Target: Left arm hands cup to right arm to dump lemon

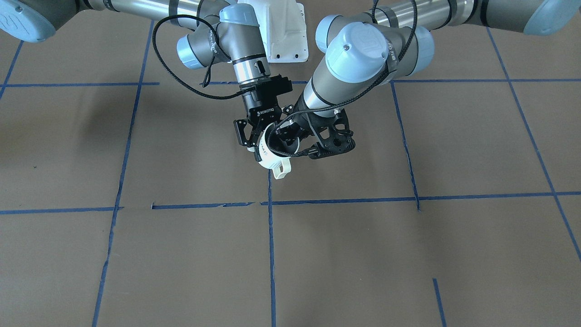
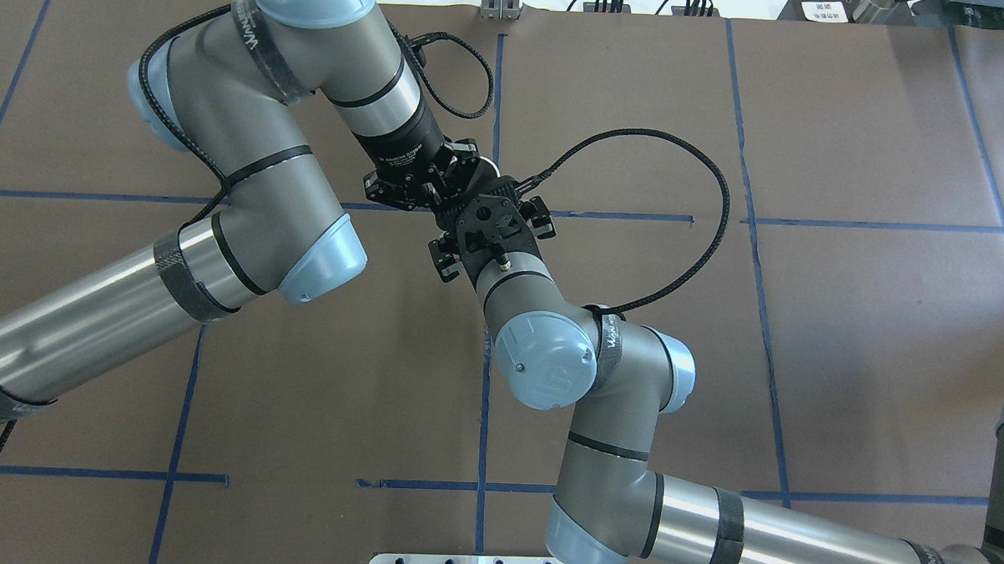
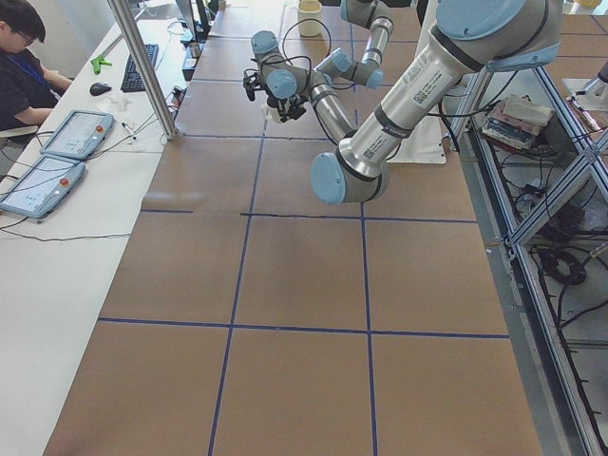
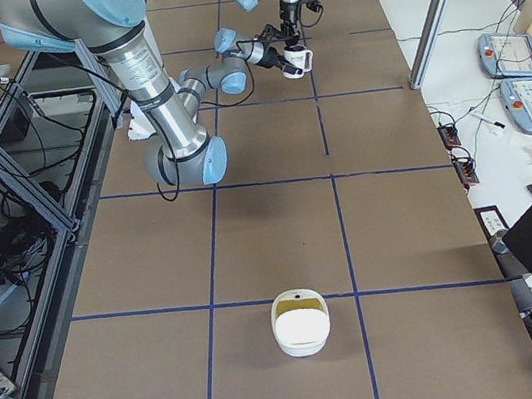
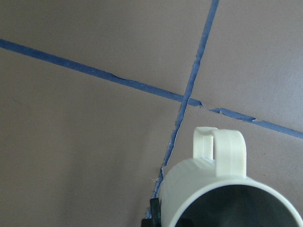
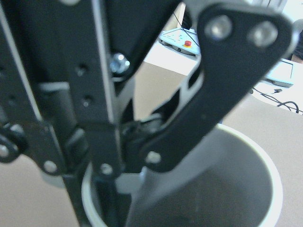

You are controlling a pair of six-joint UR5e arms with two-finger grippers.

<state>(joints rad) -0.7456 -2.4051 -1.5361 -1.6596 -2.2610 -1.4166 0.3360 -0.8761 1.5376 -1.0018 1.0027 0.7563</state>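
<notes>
— Where is the cup (image 1: 271,156)?

— It hangs in the air over the middle of the table (image 1: 181,254). It is tilted, with its cream handle (image 1: 282,170) turned toward the operators' side. A blue tape line (image 1: 271,254) runs below it.

— Who holds it?

— The left gripper (image 1: 287,136) is closing on the cup's wall. The right wrist view shows one black finger reaching into the grey mouth. The right gripper (image 1: 258,138) stands around the ribbed side from the other way, and its jaws most likely press the cup.

— And the arms?

— The left arm (image 2: 246,198) bends in from one side and the right arm (image 2: 604,461) from the other. They meet near the table's centre line.

— What is the surface like?

— Brown paper covers the whole table, and the blue tape cuts it into large squares. A white mounting plate (image 1: 286,36) sits at the robot's edge. Toward the end on the robot's right stands a white tub (image 4: 301,323), well apart from the arms and just beside a crossing of tape lines.

— And the room around it?

— A white desk (image 3: 47,275) runs along the operators' side. On it lie two teach pendants (image 3: 76,133), a keyboard (image 3: 133,76) and a mouse (image 3: 100,88), and a person (image 3: 19,66) in dark clothes sits there. A slanting aluminium post (image 3: 161,104) rises at the table's edge. On the robot's side an aluminium frame (image 3: 532,218) carries cables.
</notes>
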